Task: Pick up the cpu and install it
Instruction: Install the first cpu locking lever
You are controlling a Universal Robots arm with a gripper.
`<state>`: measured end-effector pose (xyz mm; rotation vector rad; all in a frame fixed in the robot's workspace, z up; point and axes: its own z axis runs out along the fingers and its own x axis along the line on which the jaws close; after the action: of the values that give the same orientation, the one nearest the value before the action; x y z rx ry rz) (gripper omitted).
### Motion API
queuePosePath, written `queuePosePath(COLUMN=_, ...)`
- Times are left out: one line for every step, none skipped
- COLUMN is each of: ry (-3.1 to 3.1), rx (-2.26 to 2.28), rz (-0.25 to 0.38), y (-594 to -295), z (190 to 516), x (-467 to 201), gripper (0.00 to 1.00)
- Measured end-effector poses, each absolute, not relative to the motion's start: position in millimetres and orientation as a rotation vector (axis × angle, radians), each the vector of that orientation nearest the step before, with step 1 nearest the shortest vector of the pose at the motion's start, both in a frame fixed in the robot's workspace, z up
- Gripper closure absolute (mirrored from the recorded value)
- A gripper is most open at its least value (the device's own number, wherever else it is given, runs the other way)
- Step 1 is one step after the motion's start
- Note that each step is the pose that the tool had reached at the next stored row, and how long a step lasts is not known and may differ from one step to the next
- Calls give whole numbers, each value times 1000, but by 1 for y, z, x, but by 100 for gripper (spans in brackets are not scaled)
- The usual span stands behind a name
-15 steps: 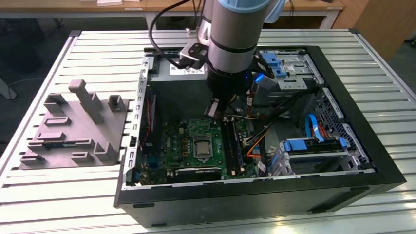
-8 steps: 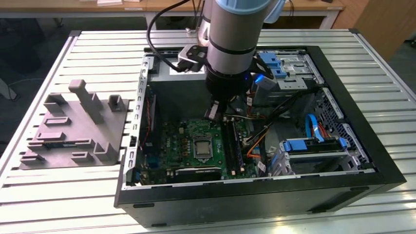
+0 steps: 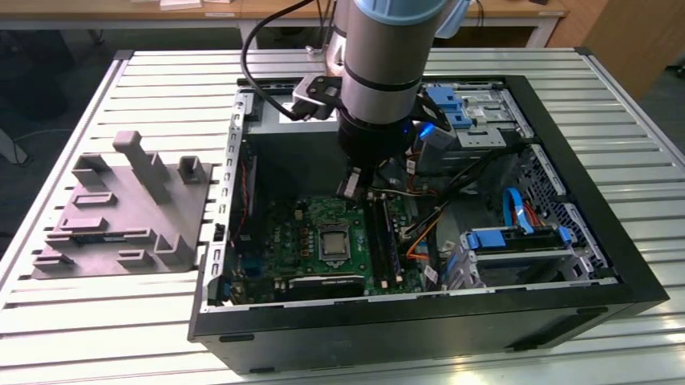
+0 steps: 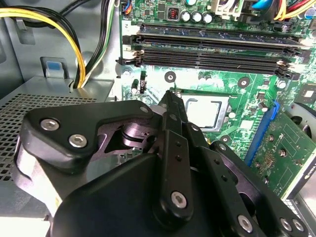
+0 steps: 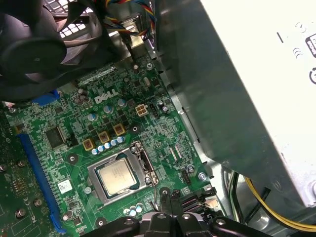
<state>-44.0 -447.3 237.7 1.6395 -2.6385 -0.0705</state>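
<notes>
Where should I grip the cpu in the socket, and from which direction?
Judging by its pose, come straight down from above: the cpu lies flat in the socket frame, so only its two opposite thin edges offer purchase. The frame crowds them, leaving little room.

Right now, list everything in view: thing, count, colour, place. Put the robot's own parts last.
cpu: one, silvery, seated in the socket on the motherboard.
motherboard: one, green, on the floor of the computer case.
computer case: one, black, open, on the slatted table.
power supply: one, grey, beside the motherboard.
fixture block: one, grey, on the table at the exterior view's left.
slatted table: one, white.
arm: one, grey, reaching into the case.
gripper: one, black, fingers together just beside the socket.
</notes>
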Motion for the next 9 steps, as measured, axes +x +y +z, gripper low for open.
queuePosePath(ry=-2638, rx=1640, rz=-71, y=-447, z=238, x=-44, gripper=89)
queuePosePath(ry=-2638, rx=1640, rz=-70, y=-447, z=238, x=-44, gripper=89)
queuePosePath(ry=-2638, rx=1640, rz=-70, y=-447, z=238, x=-44, gripper=89)
queuePosePath(ry=-2638, rx=1640, rz=-71, y=-447, z=238, x=-44, gripper=89)
queuePosePath(ry=-2638, rx=1640, rz=-71, y=-447, z=238, x=-44, gripper=89)
queuePosePath(ry=-2638, rx=1640, rz=-71, y=-447, z=238, x=-44, gripper=89)
queuePosePath(ry=-2638, rx=1640, rz=-70, y=-447, z=238, x=-44, gripper=89)
queuePosePath(ry=-2638, rx=1640, rz=-70, y=-447, z=238, x=-44, gripper=89)
queuePosePath(ry=-2638, rx=1640, rz=-70, y=-447, z=238, x=-44, gripper=89)
